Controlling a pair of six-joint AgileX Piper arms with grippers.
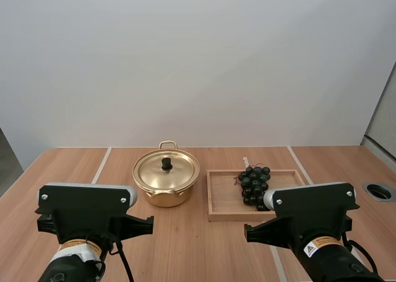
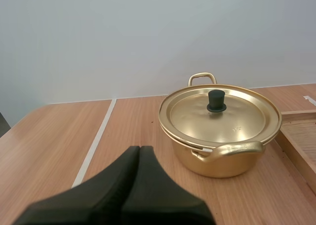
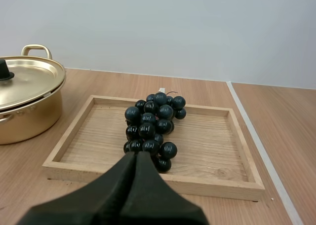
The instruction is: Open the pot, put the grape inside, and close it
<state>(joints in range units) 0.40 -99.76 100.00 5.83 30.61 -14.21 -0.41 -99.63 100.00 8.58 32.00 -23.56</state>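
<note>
**Pot closed, grapes waiting on the tray**

From where I stood, the job looked to be at its very start. The gold pot (image 2: 217, 156) sat on the counter (image 2: 59, 136) with its lid (image 2: 237, 119) seated flat on the rim and the black knob (image 2: 216, 100) upright in the middle. Just beside the pot lay a shallow wooden tray (image 3: 207, 146), and the dark bunch of grapes (image 3: 150, 129) rested inside it, towards the far side.

The left pincer (image 2: 139, 148) was closed on nothing, its two black fingers pressed together into one wedge. It pointed towards the pot from the near side, clearly apart from it. The right pincer (image 3: 136, 155) was pressed together the same way and empty, aimed at the grapes from the near edge of the tray.

I judged the step in hand to be opening the pot. For that, the left pincer would need to spread, come in over the lid, and close on the small knob before lifting straight up. The knob gave little to grip, so a centred approach seemed to matter.
</note>
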